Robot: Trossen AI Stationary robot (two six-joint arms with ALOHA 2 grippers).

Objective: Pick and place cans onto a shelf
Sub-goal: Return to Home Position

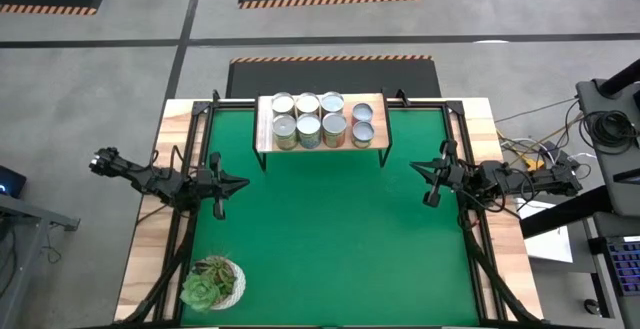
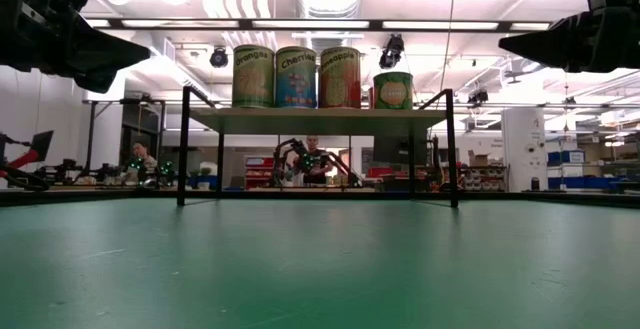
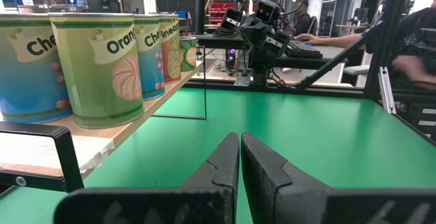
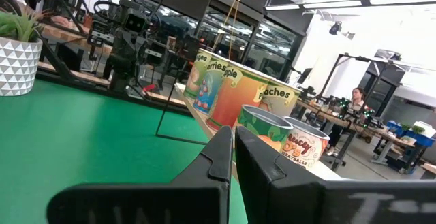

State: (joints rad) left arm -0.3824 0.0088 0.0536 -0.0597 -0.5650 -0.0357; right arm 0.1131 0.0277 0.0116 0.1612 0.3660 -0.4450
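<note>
Several cans [image 1: 308,119] with shiny round tops stand upright on their bases in two rows on the shelf [image 1: 380,104]. The shelf is a light-wood board on thin black legs at the far middle of the green mat. The low view shows the labelled cans [image 2: 295,76] on the board [image 2: 320,119]. My left gripper [image 1: 243,182] is shut and holds nothing; it hovers at the table's left, pointing level toward the right. My right gripper [image 1: 414,166] is shut and holds nothing, at the table's right, pointing left. Both are clear of the shelf, nearer than it.
A potted green succulent [image 1: 212,281] in a white patterned pot stands at the near left corner of the mat. Black frame rails [image 1: 185,239] run along the mat's left and right sides. Open green mat [image 1: 330,239] lies between the grippers. People sit at benches beyond the table [image 4: 355,98].
</note>
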